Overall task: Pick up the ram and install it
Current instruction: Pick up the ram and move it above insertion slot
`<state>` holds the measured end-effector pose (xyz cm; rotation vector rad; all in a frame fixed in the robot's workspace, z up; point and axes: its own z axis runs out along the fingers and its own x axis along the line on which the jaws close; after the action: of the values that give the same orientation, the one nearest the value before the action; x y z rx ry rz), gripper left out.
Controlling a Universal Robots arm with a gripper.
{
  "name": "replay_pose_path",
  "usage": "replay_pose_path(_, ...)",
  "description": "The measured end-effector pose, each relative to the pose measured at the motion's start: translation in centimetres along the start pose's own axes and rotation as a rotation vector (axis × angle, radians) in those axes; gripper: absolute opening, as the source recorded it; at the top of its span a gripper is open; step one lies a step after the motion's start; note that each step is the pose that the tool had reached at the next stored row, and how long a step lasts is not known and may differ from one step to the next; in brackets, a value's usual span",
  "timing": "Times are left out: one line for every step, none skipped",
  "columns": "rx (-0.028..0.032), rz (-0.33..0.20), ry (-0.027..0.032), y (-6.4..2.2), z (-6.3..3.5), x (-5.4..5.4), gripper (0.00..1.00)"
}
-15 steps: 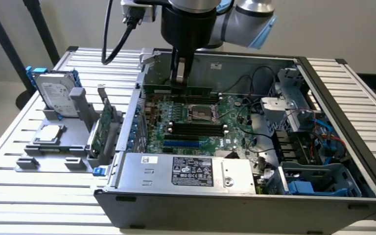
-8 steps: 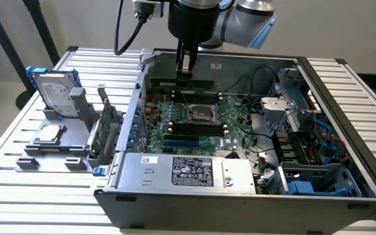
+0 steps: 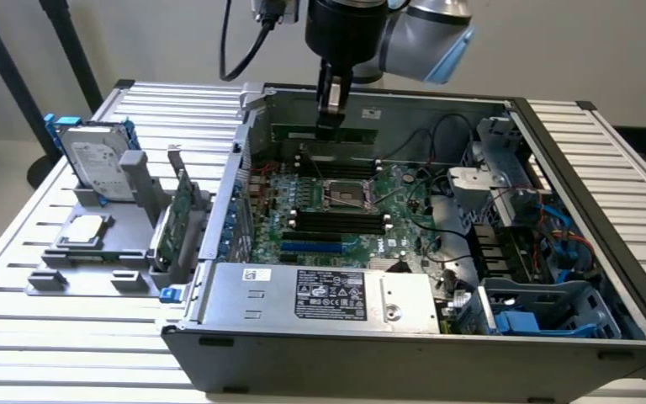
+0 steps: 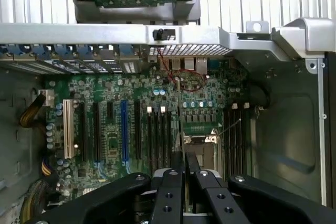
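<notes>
My gripper (image 3: 329, 120) hangs over the far side of the open computer case (image 3: 592, 210), shut on the ram (image 3: 352, 134). The ram is a long thin green stick held level, well above the motherboard (image 3: 396, 189). In the wrist view the two black fingers (image 4: 169, 182) stand close together, and a thin dark edge runs between them. Below them lie the motherboard's black memory slots (image 4: 157, 135), next to the processor socket (image 4: 200, 145). The same slots (image 3: 340, 220) sit nearer the case's front in the exterior view.
A grey fixture at the exterior view's left carries a silver hard drive (image 3: 97, 160), a green expansion card (image 3: 177, 223) and a small chip (image 3: 85, 229). The power supply (image 3: 323, 295) fills the case's front. Cables and drive cages (image 3: 525, 252) crowd its right side.
</notes>
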<state>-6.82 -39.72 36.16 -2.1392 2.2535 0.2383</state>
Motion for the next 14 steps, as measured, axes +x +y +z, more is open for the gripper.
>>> replay_pose_path(0.0009, 0.0, 0.0053, -0.33, 0.03, -0.2, 0.14)
replay_pose_path(0.0017, 0.001, 0.0109, -0.69, 0.06, -0.3, 0.14)
replay_pose_path(0.0024, 0.002, 0.0162, -1.01, 0.09, -0.3, 0.14)
replay_pose_path(0.0031, 0.003, 0.0219, -1.26, 0.12, -0.4, 0.14)
replay_pose_path(0.0039, 0.006, 0.0271, -1.43, 0.18, -0.4, 0.14)
replay_pose_path(0.0047, 0.011, 0.0301, -1.52, 0.27, -0.4, 0.14)
replay_pose_path(0.0057, 0.018, 0.0314, -1.57, 0.37, -0.4, 0.14)
replay_pose_path(0.0068, 0.026, 0.0322, -1.6, 0.48, -0.3, 0.14)
replay_pose_path(0.008, 0.034, 0.0324, -1.63, 0.59, -0.3, 0.14)
replay_pose_path(0.0096, 0.045, 0.0325, -1.65, 0.71, -0.3, 0.14)
replay_pose_path(0.0112, 0.056, 0.0321, -1.66, 0.83, -0.3, 0.14)
replay_pose_path(0.0128, 0.066, 0.0321, -1.68, 0.94, -0.3, 0.14)
replay_pose_path(0.0143, 0.072, 0.0334, -1.75, 1.02, -0.3, 0.14)
replay_pose_path(0.016, 0.075, 0.0366, -1.87, 1.07, -0.3, 0.14)
